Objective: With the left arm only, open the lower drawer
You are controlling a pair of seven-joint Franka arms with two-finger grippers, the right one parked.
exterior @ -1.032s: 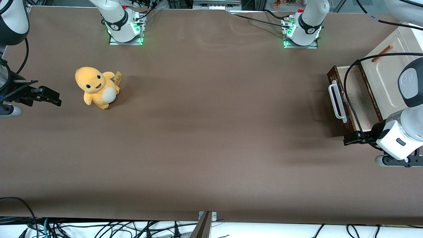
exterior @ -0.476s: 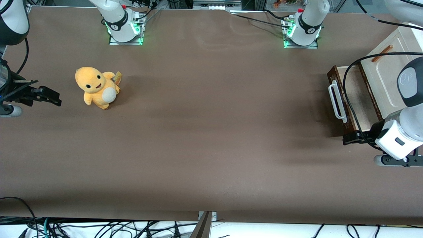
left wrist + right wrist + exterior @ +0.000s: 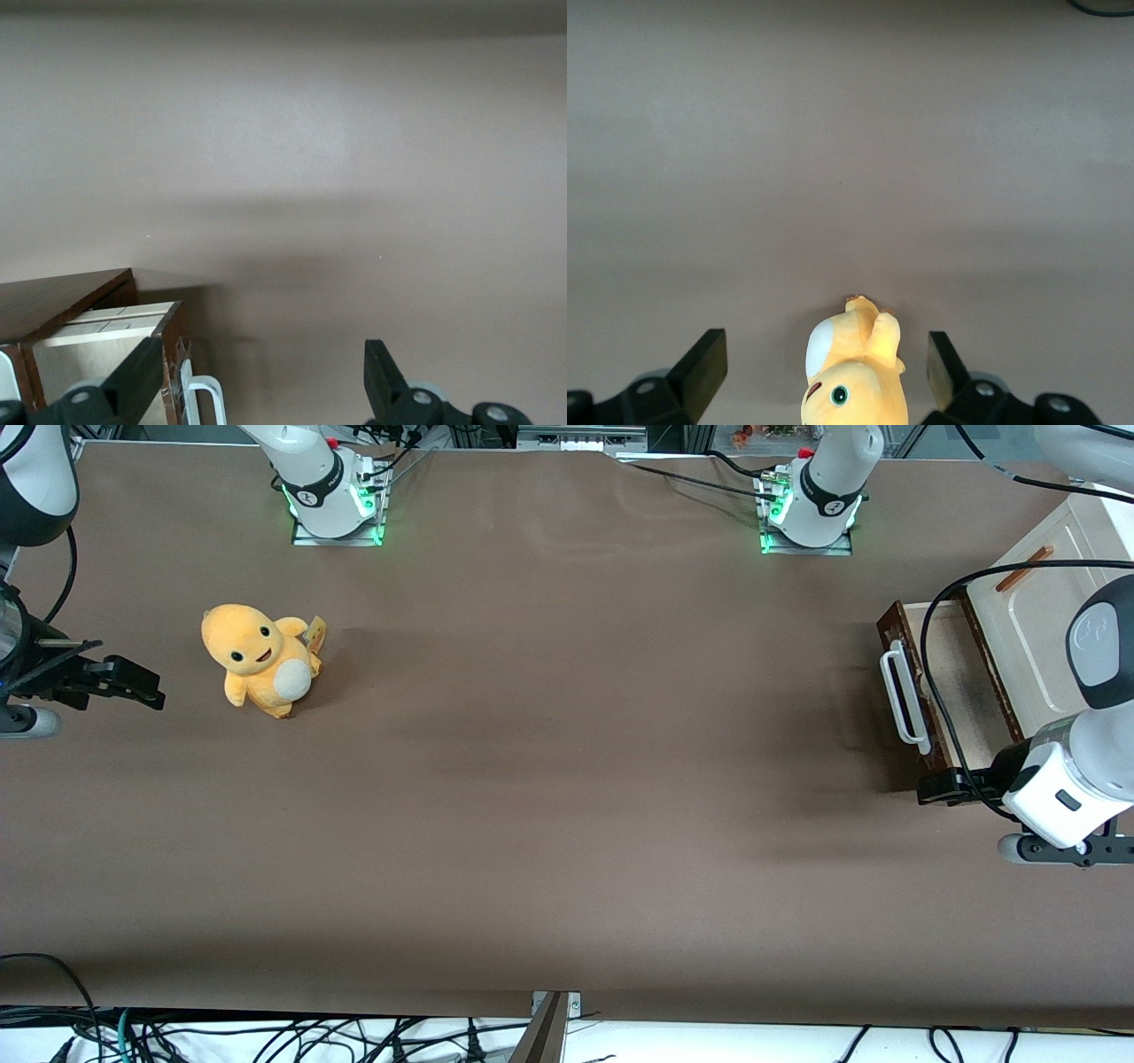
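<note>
**Drawer out, gripper clear of the handle**

At the right edge of the front view, the lower drawer (image 3: 952, 682) stands pulled out, its pale inside showing, its white loop handle (image 3: 901, 696) facing frame-left. The left arm (image 3: 1076, 779) holds its gripper (image 3: 941, 786) just below the drawer's near corner, fingers spread wide, gripping nothing. If more travel is wanted, hook the handle and pull straight along the slide.

The left wrist view shows the finger gap (image 3: 133, 382) and the drawer's side wall; the front view shows the orange plush toy (image 3: 259, 659) at middle left, and the right wrist view shows it too.

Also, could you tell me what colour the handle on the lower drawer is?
White: a loop handle on the lower drawer's dark brown front, clearest in the front view. The gripper hangs beside it, open.
</note>
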